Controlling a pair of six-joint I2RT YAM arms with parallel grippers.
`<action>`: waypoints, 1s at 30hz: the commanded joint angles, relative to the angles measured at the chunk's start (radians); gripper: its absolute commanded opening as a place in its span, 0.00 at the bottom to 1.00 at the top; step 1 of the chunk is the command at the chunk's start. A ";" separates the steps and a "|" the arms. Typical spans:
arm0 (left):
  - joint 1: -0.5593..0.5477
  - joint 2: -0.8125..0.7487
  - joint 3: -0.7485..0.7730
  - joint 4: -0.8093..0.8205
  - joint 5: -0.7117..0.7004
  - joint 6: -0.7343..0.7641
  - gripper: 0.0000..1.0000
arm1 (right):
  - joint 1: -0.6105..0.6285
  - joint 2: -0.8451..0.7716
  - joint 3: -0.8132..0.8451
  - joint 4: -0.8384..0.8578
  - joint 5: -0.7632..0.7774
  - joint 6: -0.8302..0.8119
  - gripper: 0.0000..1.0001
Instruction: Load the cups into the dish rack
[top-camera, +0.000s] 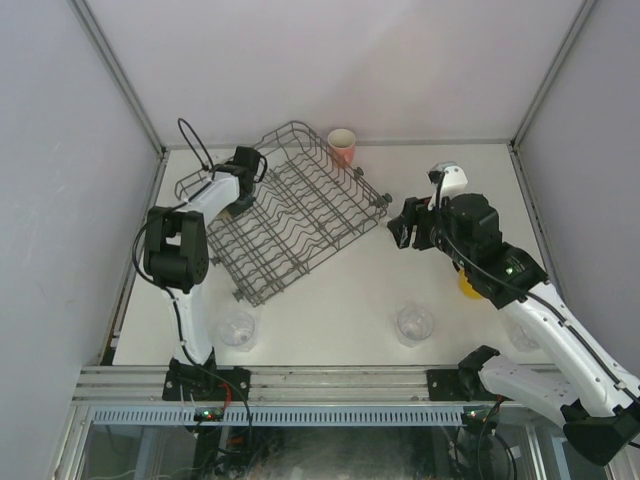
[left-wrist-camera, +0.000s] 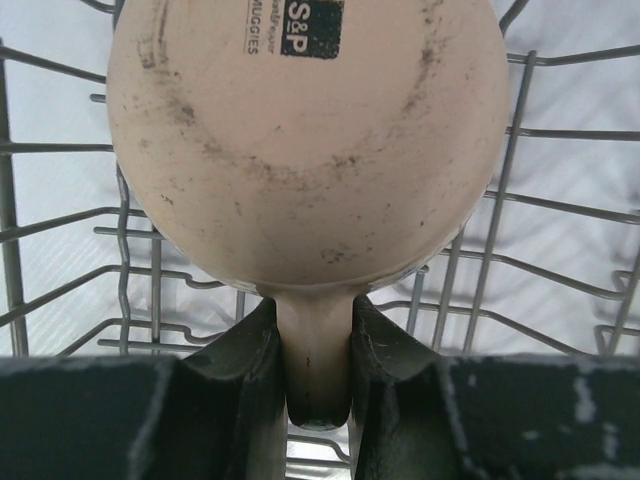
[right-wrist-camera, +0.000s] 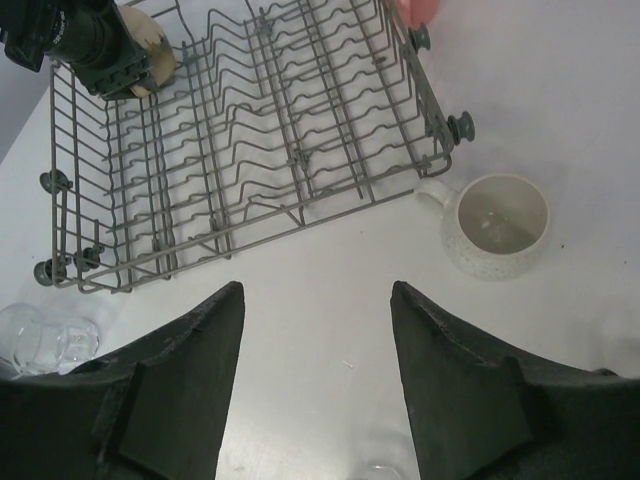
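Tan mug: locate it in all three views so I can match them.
Top external: tan mug, left end of the dish rack, mostly under the left arm.
Left wrist: fills the upper frame, handle pinched by the left gripper.
Right wrist: top left, rack's far corner.
Shared landmark: the dish rack.

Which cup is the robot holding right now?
The tan mug: the left end effector pinches its handle at the dish rack. The pink tumbler, the white mug and the clear glasses stand untouched on the table.
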 joint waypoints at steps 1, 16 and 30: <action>0.009 -0.031 -0.018 0.053 -0.101 -0.037 0.00 | -0.004 -0.009 -0.009 0.040 0.000 0.023 0.60; 0.016 0.005 -0.018 -0.016 -0.112 -0.078 0.18 | 0.000 -0.036 -0.033 0.019 -0.001 0.031 0.59; 0.011 0.019 -0.003 0.033 -0.027 -0.047 0.42 | 0.013 -0.046 -0.033 0.010 -0.001 0.034 0.58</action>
